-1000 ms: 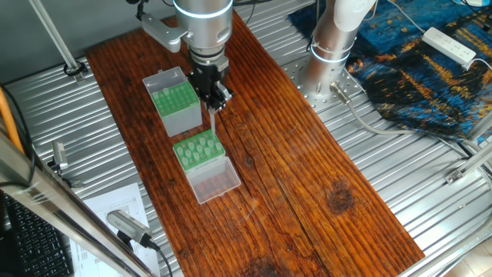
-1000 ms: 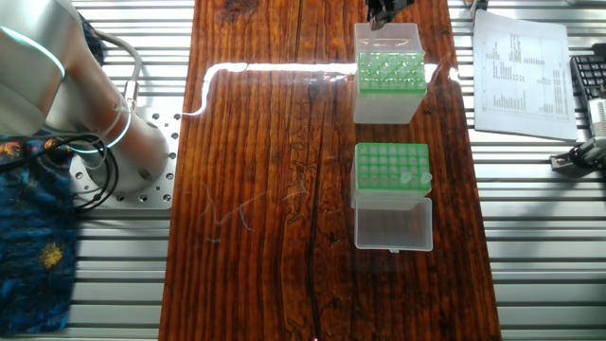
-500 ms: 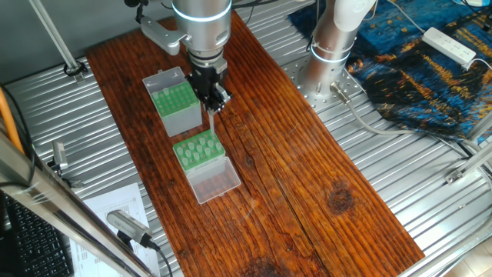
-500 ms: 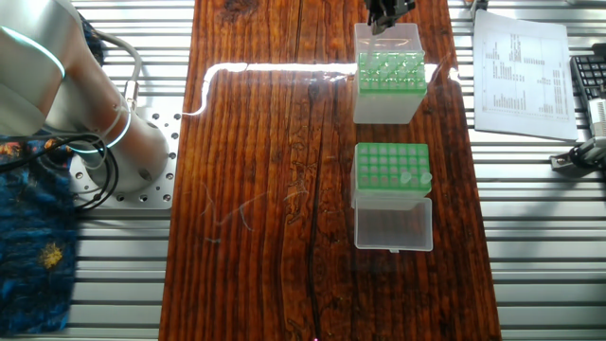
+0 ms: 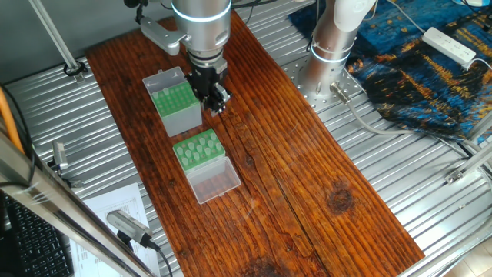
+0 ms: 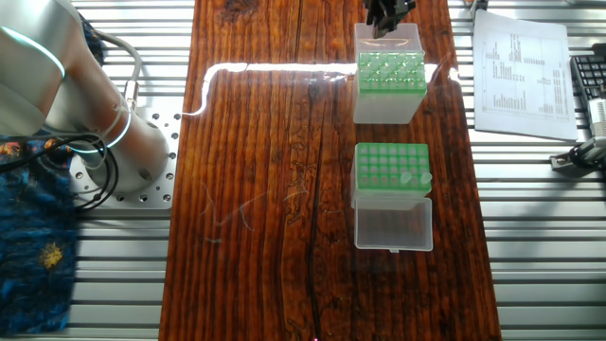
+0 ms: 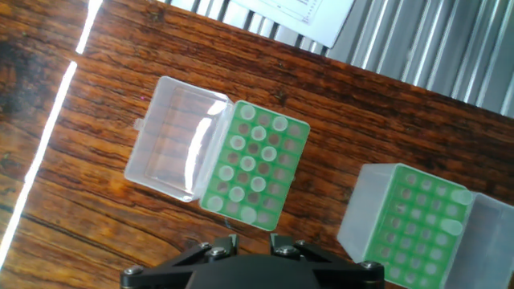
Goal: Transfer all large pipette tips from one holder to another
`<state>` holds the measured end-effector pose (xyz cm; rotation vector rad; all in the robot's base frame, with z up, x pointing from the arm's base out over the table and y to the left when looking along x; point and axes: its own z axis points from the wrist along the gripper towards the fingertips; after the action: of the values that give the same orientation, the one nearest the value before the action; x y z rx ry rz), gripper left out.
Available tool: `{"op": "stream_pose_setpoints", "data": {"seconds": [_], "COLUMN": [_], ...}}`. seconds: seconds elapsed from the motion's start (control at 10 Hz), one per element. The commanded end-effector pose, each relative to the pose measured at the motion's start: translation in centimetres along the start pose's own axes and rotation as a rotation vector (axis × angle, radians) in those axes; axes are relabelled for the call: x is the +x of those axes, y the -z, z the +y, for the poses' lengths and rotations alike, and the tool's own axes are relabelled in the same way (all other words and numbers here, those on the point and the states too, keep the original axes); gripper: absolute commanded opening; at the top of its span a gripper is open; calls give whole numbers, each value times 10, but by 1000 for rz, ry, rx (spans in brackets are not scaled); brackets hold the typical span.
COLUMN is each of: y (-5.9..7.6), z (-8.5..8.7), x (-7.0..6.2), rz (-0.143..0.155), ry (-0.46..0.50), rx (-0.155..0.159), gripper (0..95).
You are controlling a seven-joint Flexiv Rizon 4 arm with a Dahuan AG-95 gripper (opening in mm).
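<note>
The gripper (image 5: 216,100) hangs above the wooden table (image 5: 307,177), beside the taller grey-sided holder (image 5: 177,104), which stands just to one side of it in one fixed view. Whether its fingers are apart or together cannot be told: from that view they look dark and bunched, and in the hand view only the black base of the hand shows along the bottom edge. No tip can be made out between them.

Past the gripper and lower in that fixed view sits the low green rack (image 5: 198,148), its clear lid (image 5: 214,180) swung open flat on the wood on the side away from the gripper. In the hand view the rack (image 7: 255,167) lies straight ahead of the fingers, with pale large pipette tips (image 7: 246,113) filling many of its holes, and the tall holder (image 7: 418,221) is off to the right.

The other fixed view shows the gripper (image 6: 388,11) at the top edge, just beyond the rack, with the tall holder well clear of it
</note>
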<state>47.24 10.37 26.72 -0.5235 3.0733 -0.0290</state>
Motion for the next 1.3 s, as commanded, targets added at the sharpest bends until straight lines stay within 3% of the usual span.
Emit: {"op": "stream_pose_setpoints", "data": {"seconds": [0.1, 0.3, 0.6, 0.8, 1.1, 1.3], "y": [-6, -14, -26, -41, -58, -60], "z": [-15, -55, -105, -126, -144, -152], "x": [1, 4, 0, 0, 4, 9], "rz": [7, -5, 1, -6, 2, -2], "ry": [20, 22, 25, 16, -19, -32], "rx": [22, 24, 27, 18, 18, 10], "gripper": [190, 190, 190, 190, 190, 190]}}
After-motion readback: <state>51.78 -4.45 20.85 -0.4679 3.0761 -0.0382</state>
